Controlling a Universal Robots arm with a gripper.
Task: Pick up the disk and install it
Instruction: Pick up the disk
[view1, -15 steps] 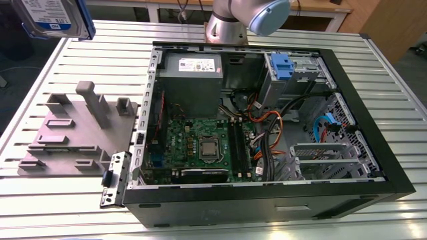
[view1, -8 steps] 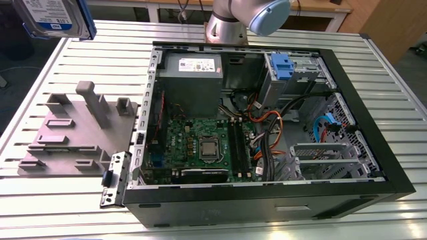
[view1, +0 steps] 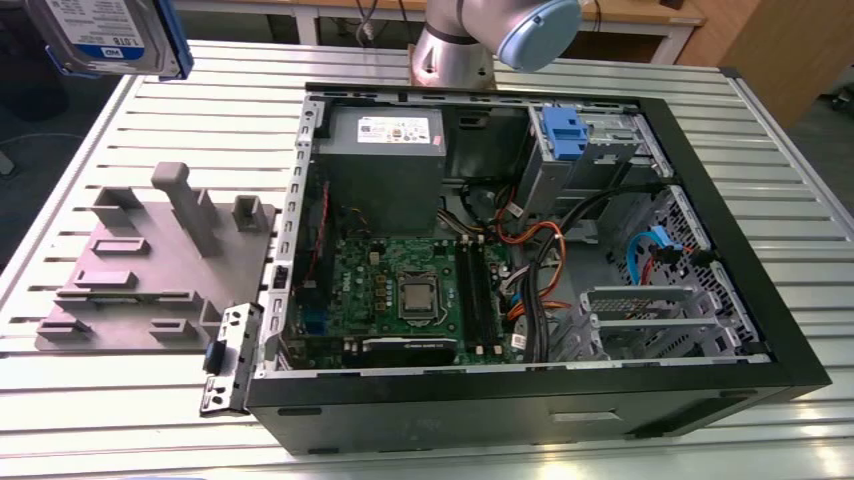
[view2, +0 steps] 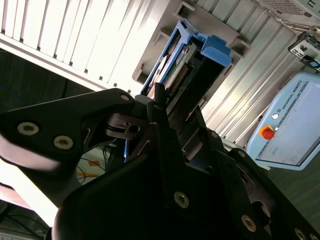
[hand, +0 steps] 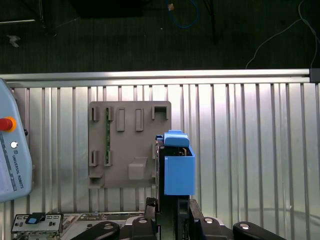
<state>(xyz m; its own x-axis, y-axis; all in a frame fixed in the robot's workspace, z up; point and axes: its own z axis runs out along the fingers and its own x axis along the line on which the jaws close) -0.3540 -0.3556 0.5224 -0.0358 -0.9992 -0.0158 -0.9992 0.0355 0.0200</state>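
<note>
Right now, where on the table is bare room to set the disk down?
Bare slats: the table on the exterior view's right of the computer case; the strips above and below the grey fixture plate in that view. Crowded: inside the case, cables and motherboard throughout. The gripper holds the disk.

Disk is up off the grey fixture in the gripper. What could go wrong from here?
The gripper holds the disk by one end, so it may tilt or slip in transit. Loose cables lie beside the drive cage in the case, where the disk could snag.
</note>
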